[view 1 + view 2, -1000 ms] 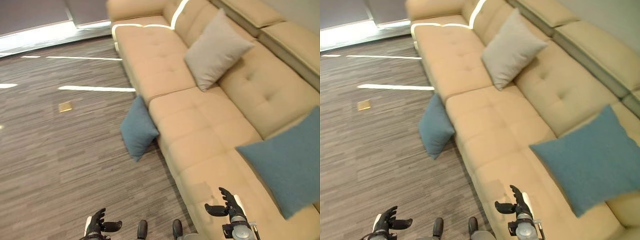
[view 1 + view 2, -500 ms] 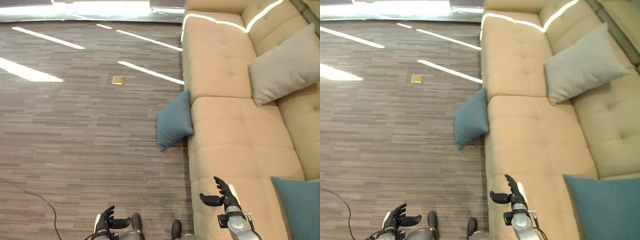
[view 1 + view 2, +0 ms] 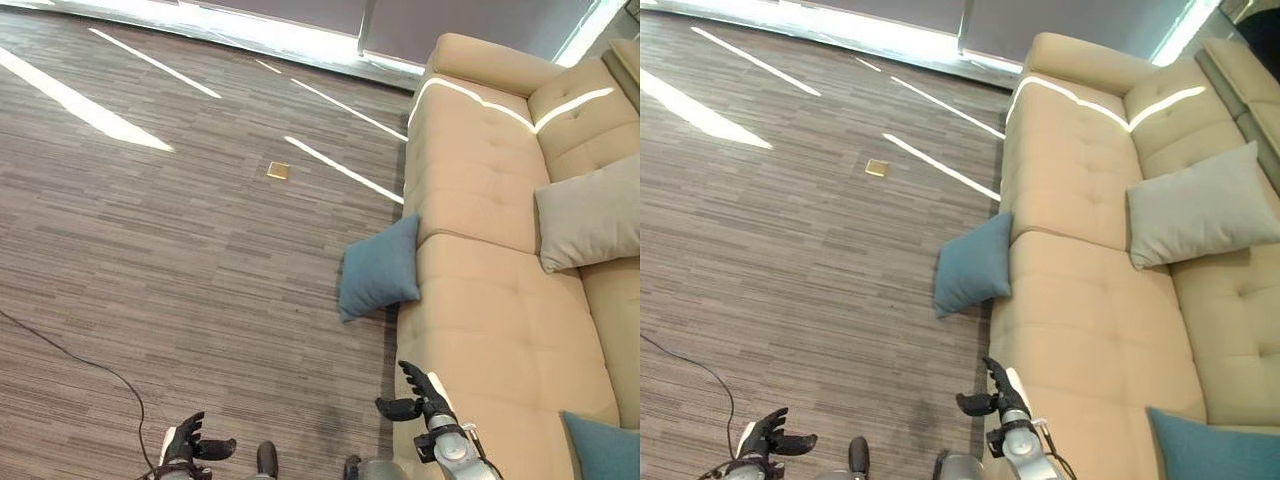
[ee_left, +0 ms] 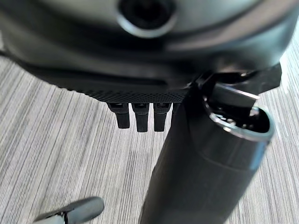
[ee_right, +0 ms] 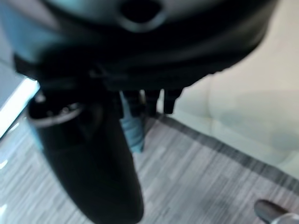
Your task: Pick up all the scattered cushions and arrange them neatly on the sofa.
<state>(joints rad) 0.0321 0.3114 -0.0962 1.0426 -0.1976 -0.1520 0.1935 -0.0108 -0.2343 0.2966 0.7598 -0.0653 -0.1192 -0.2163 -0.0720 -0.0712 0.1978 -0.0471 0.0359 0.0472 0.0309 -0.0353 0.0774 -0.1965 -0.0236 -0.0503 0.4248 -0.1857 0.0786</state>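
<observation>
Left eye view looks down on a long beige tufted fabric sofa [image 3: 490, 300] running along the robot's right, with grey wood-grain plank flooring [image 3: 150, 260] spreading out to its left. One square teal fabric cushion [image 3: 380, 268] is still off the sofa: it stands on the floor, tilted, with its upper edge leaning against the front of the seat base near the seam between two seat sections. A square grey fabric cushion [image 3: 590, 212] leans against the backrest, and the corner of a second teal cushion [image 3: 604, 448] lies on the seat near the robot. A small square brass floor plate [image 3: 278, 171] sits well away from the sofa. The right hand [image 3: 418, 399] hovers over the near front edge of the seat with its fingers spread apart and empty; the left hand [image 3: 190, 443] hangs low over the floor, fingers [image 4: 138, 116] relaxed and apart, also holding nothing. In the right wrist view a bluish patch past the fingers [image 5: 149, 100] is probably the floor cushion, though it is too blurred to be sure. Both hands are well apart from that cushion, so the robot must step closer first. The likely risks are that a one-sided pinch lets the soft cushion sag and slip, or that a nudge topples it flat, making it harder to grab.
</observation>
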